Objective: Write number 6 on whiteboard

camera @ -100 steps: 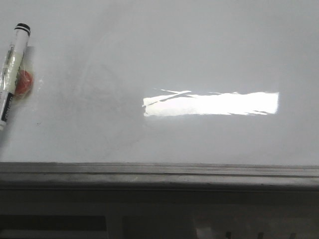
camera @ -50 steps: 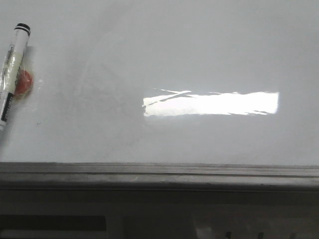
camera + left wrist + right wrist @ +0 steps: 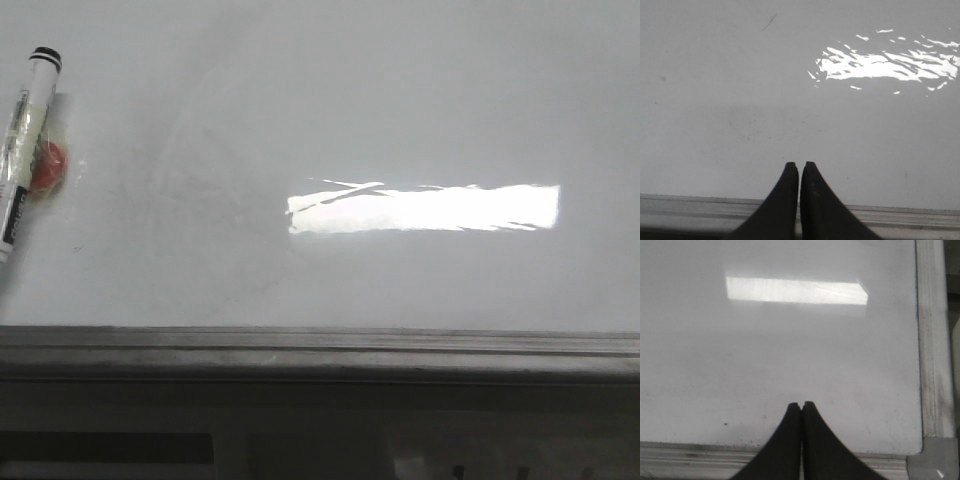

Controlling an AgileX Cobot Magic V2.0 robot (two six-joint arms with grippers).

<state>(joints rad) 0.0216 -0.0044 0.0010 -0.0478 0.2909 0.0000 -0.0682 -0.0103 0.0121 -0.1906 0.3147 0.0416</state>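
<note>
Whiteboard (image 3: 400, 120) flat, long axis left-right

Below the board's edge, along the bottom of the front view, runs dim grey furniture (image 3: 300, 440), its details unclear.

Whiteboard (image 3: 400, 110): glossy white-grey, bright white glare bar, grey frame. Marker (image 3: 24, 140): white body, black cap. Red-orange blob (image 3: 48, 166) beside it.

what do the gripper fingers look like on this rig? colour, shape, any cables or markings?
Only the fingers show, in the wrist views. The left gripper and right gripper look alike: two matte black fingers, broad at the base, curving inward to narrow rounded tips. No cables, labels or markings visible. Arms are out of frame.
</note>
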